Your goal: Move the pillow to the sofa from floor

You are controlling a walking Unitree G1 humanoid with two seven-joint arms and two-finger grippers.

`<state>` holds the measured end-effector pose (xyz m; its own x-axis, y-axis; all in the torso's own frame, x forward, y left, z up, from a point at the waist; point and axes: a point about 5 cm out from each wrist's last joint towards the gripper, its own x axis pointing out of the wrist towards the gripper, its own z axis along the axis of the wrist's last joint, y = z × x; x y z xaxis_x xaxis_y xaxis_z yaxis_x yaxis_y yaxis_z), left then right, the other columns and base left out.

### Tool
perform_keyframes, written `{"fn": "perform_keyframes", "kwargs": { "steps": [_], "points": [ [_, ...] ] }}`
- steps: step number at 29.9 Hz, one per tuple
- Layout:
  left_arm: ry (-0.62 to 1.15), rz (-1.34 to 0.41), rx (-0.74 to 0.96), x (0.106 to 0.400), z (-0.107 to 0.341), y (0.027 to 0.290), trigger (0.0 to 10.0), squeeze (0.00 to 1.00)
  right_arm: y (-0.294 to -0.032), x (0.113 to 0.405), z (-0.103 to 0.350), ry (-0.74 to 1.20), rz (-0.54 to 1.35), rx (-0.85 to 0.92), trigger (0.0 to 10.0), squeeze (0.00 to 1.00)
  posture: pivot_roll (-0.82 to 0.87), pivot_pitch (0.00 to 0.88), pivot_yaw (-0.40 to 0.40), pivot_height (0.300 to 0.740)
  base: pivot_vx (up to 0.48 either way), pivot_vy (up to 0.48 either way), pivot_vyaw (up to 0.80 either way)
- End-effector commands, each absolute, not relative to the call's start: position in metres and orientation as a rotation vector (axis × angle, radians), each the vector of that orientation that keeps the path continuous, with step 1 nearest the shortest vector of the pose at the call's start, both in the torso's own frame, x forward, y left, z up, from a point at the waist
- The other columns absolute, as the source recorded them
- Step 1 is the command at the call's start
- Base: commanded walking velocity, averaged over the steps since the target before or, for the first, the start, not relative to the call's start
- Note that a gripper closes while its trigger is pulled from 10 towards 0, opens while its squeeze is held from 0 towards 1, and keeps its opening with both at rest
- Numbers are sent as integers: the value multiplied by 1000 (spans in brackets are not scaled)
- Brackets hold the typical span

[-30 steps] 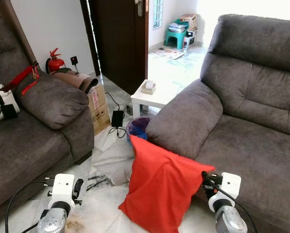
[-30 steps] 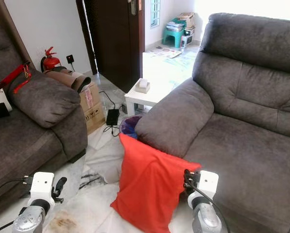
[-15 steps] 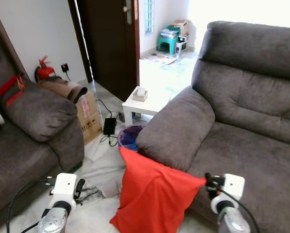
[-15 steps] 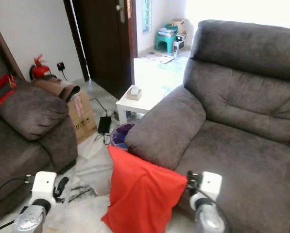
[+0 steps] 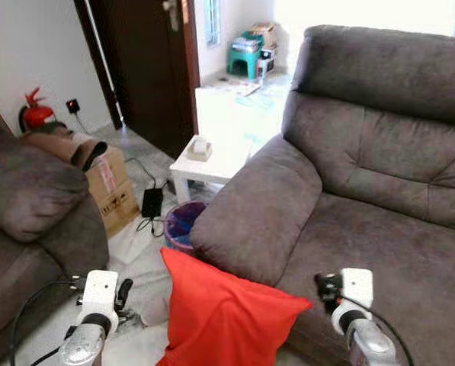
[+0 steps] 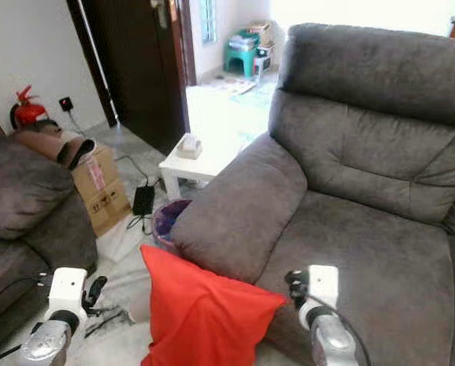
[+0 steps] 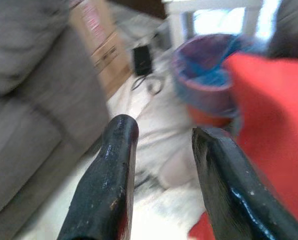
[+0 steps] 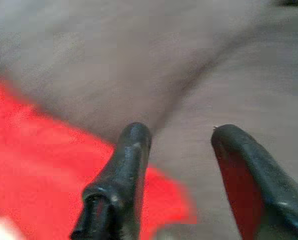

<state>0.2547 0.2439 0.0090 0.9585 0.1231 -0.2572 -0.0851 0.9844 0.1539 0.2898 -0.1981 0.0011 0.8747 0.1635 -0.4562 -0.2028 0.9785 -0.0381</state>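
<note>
Partly cropped red pillow (image 5: 227,320), blurred sofa (image 8: 198,75), right pincer (image 8: 183,145) parted

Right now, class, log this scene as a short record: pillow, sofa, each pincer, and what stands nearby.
pillow: red pillow, on the floor, leaning against the sofa front
sofa: grey sofa, seat bare
left pincer: left pincer, open, low beside the pillow
right pincer: right pincer, open, at the pillow's corner by the sofa
nearby: bin, white table, cardboard box
</note>
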Motion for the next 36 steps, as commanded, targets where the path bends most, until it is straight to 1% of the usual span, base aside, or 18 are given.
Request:
{"fn": "perform_keyframes", "kwargs": {
  "steps": [1,2,3,6,9,10,11,12,13,15,16,20,22,30,31,32,33,36],
  "points": [
    [280,123,148,248,9,254,10000,0,-196,295,6,493,323,-181,10000,1000,179,37,80,657,0,0,0],
    [280,123,148,248,9,254,10000,0,-196,295,6,493,323,-181,10000,1000,179,37,80,657,0,0,0],
    [292,121,138,246,8,256,10000,0,-192,292,3,547,442,-281,10000,1000,180,38,78,657,0,0,0],
    [299,134,127,243,7,261,10000,0,-195,289,1,599,551,-406,10000,1000,193,46,73,657,0,0,0],
    [296,144,130,243,9,264,10000,0,-198,293,6,602,566,-403,10000,1000,200,50,74,657,0,0,0],
    [290,146,129,243,11,266,10000,0,-201,295,9,605,572,-434,10000,1000,212,63,80,657,0,0,0],
    [282,151,122,243,13,267,10000,0,-203,297,11,611,589,-506,10000,1000,214,69,83,657,0,0,0],
    [272,157,113,243,15,268,10000,0,-207,299,13,616,598,-624,10000,1000,215,74,87,657,0,0,0],
    [261,157,108,243,18,270,10000,0,-212,306,19,599,554,-700,10000,1000,220,87,93,657,0,0,0],
    [256,143,108,242,21,271,10000,0,-213,314,27,575,494,-633,10000,1000,224,93,96,657,0,0,0],
    [256,141,109,242,21,271,10000,0,-213,314,28,571,502,-630,10000,1000,226,108,102,657,0,0,0],
    [262,136,117,238,23,273,10000,0,-205,312,24,595,579,-725,10000,1000,250,134,108,657,0,0,0],
    [264,137,118,237,23,274,10000,0,-204,312,24,600,575,-695,10000,1000,253,138,108,657,0,0,0],
    [271,143,125,220,28,279,10000,0,-201,317,28,611,611,-700,10000,1000,295,168,110,657,0,0,0],
    [274,139,127,217,30,279,10000,0,-202,318,30,608,607,-695,10000,808,301,176,110,657,0,0,0],
    [276,137,129,215,30,279,10000,0,-202,318,30,607,604,-695,10000,808,301,176,110,657,0,0,0],
    [277,137,130,214,30,279,10000,0,-202,319,31,607,601,-698,10000,0,302,177,111,657,0,0,0],
    [281,139,130,209,33,279,10000,0,-203,322,33,602,566,-721,10000,0,317,190,114,657,0,0,0]
  ]
}}
